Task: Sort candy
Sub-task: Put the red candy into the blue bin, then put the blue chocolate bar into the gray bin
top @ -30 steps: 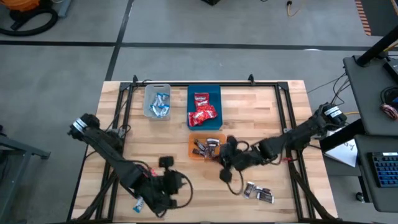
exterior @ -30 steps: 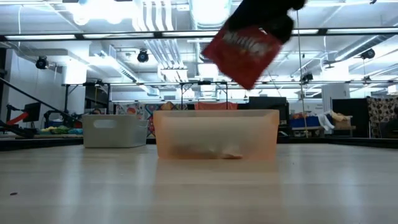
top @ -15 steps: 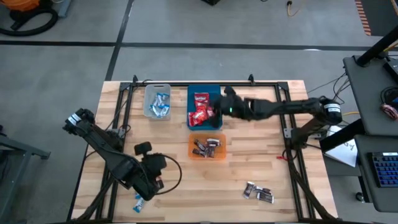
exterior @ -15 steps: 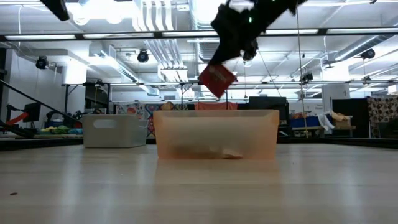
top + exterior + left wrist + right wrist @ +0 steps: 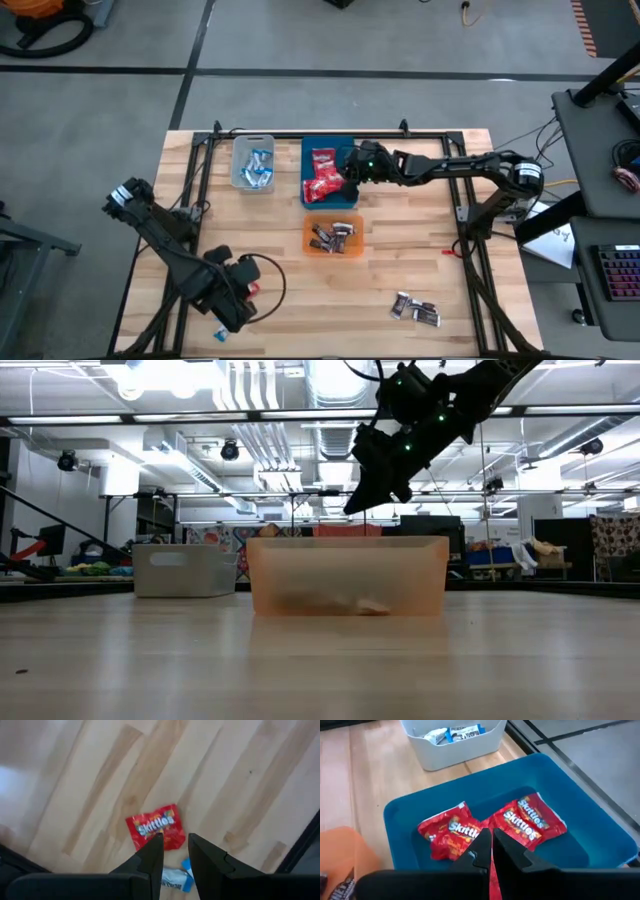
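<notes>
Nearest me, my left gripper (image 5: 240,300) hangs well above the front-left of the desk (image 5: 420,260), its fingers (image 5: 150,857) a little apart and empty, above the lower edge of a red candy pack (image 5: 156,827) that lies flat on the wood; I judge I am lined up to pinch it next. A blue-and-white candy (image 5: 175,876) lies just beside it, nearer me. To the front right, a small cluster of dark brown-silver candies (image 5: 416,310) waits unsorted.

Mid-desk, the orange bin (image 5: 333,236) holds the dark ones. Behind it, my right gripper (image 5: 487,851) hovers over the blue bin (image 5: 555,805), fingers pressed together. A strip of red shows between the tips, possibly a wrapper pinched there, though I cannot be sure. Red packs (image 5: 485,830) lie in that bin. Beside it, the clear bin (image 5: 252,164) keeps the blue-and-white ones.
</notes>
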Available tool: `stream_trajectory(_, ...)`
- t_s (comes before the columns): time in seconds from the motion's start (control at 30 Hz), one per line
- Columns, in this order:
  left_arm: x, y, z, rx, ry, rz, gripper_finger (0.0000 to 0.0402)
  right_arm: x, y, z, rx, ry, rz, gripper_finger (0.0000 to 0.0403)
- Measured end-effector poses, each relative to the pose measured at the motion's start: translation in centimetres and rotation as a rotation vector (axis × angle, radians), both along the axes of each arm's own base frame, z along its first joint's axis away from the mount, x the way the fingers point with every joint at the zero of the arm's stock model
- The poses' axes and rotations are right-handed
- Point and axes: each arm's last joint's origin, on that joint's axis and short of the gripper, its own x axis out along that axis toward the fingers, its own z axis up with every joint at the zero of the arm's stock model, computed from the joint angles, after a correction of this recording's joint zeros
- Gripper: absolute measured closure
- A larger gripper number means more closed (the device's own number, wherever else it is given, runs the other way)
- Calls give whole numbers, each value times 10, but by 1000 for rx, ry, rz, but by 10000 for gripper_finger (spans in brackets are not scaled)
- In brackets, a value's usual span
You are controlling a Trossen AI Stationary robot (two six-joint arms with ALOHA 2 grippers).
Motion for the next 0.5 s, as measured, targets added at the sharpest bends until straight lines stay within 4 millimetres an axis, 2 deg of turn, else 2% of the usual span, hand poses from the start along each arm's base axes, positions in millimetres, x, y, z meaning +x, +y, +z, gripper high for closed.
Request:
stream_trajectory(0.2,-4,-3,0,-17,-3,81,327,0,0,-1,-11,14,8,370)
stream_trajectory(0.5,-13,-12,-3,-127,71,376,327,5,3,14,-12,16,23,333)
